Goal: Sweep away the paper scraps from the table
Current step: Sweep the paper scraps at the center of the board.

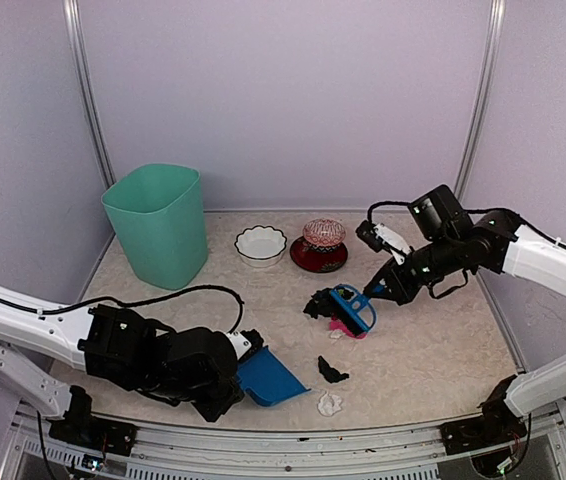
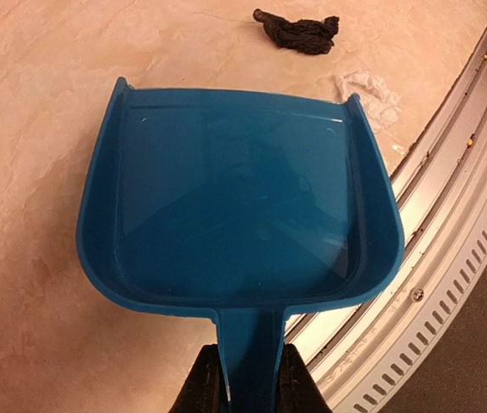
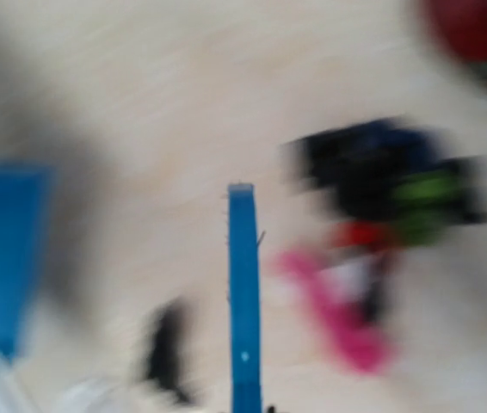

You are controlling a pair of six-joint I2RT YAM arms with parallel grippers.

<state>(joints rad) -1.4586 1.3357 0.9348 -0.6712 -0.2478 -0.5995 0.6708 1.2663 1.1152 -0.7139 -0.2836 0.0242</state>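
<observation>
Your left gripper [image 2: 243, 383] is nearest, jaws clamped on the blue dustpan [image 2: 235, 198] handle, pan tilted over the table [image 2: 28, 284] by the front rail [image 2: 437, 224]. Your right gripper [image 1: 381, 289] is closed on the hand brush [image 1: 353, 308], which is in the air near the main pile of paper scraps [image 1: 320, 302] mid-table. A black scrap [image 1: 332, 371] and a white wad [image 1: 330, 404] lie just past the pan's mouth. The right wrist view is blurred.

The table [image 1: 443, 340] is pale marbled beige. The paper scraps [image 1: 321, 302] are mostly black, some pink, white and green. The dustpan [image 2: 243, 198] and brush [image 1: 353, 308] are blue
</observation>
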